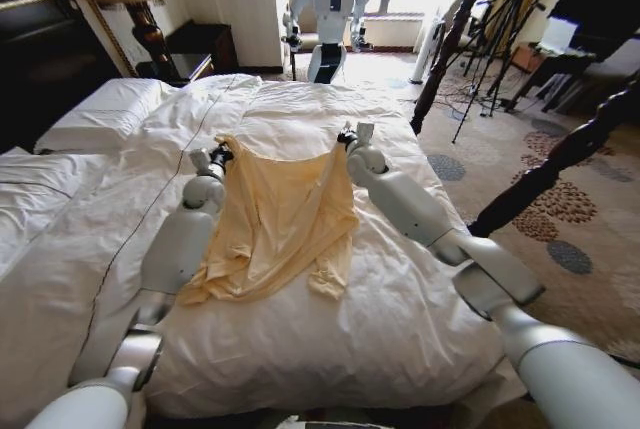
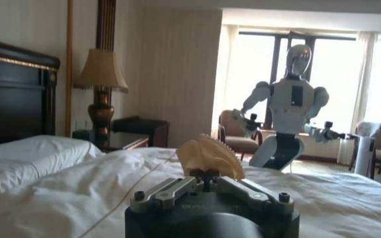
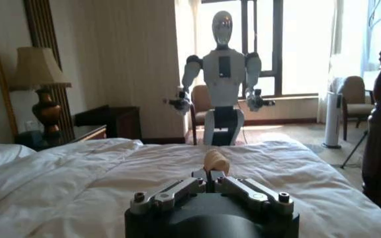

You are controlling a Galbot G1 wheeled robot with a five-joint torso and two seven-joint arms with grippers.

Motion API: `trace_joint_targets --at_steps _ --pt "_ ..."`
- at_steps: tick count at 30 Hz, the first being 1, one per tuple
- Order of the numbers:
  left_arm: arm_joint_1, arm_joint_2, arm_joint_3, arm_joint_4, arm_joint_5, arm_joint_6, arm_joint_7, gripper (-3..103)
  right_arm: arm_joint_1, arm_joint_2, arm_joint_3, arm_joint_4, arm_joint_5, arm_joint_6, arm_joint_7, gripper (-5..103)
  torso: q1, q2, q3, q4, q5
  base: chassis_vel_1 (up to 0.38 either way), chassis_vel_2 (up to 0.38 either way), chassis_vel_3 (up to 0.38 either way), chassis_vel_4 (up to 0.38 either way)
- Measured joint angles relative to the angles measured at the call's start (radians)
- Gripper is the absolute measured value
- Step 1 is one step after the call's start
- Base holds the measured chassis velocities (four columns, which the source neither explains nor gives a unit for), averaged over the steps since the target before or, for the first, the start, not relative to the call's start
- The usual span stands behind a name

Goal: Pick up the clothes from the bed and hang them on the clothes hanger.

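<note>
Here both arms reach out over the bed [image 1: 420,329], toward its far half. Left gripper [image 1: 217,157] is clamped on one upper corner of the clothes [image 1: 280,219]; a cream fold bunches up between its closed jaws in the left wrist view. Right gripper [image 1: 352,135] pinches the opposite upper corner, jaws closed on a small tuft of fabric. The top is stretched between the two grippers, its lower part and sleeves draping over the white duvet [image 1: 90,249] near the bed's middle. Pillows [image 1: 100,114] lie at the headboard edge, left. A second robot [image 1: 330,4] stands beyond the far edge.
</note>
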Motion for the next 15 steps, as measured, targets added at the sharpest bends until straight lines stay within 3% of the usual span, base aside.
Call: trace_joint_targets --at_steps 3,4,7,9,12,15 --pt "0.001 0.088 -0.03 -0.12 -0.059 0.017 -0.011 0 0.05 -0.092 -0.049 0.19 0.117 -0.019 0.048 0 0.0 0.0 0.0 -0.0003 0.0006 0.0 0.0 0.0 0.0" --pt "0.001 0.088 -0.03 -0.12 -0.059 0.017 -0.011 0 0.05 -0.092 -0.049 0.19 0.117 -0.019 0.048 0 0.0 0.0 0.0 -0.0003 0.0006 0.0 0.0 0.0 0.0" --pt "0.003 0.193 -0.069 -0.294 -0.176 0.057 -0.029 0 0.12 -0.176 -0.093 0.344 0.211 -0.026 0.072 0 0.0 0.0 0.0 0.0 0.0004 0.0 0.0 0.0 0.0" --pt "0.005 0.218 -0.08 -0.336 -0.21 0.07 -0.037 0 0.143 -0.196 -0.099 0.372 0.233 -0.027 0.073 0 0.0 0.0 0.0 0.0 0.0005 0.0 0.0 0.0 0.0" --pt "0.025 0.34 -0.159 -0.484 -0.345 0.123 -0.055 0 0.246 -0.252 -0.109 0.454 0.333 -0.039 0.08 0 0.0 0.0 0.0 -0.0006 0.0008 0.0 0.0 0.0 0.0" --pt "0.035 0.398 -0.215 -0.528 -0.412 0.146 -0.06 0 0.297 -0.272 -0.113 0.488 0.377 -0.044 0.084 0 0.0 0.0 0.0 -0.0003 0.0005 0.0 0.0 0.0 0.0"
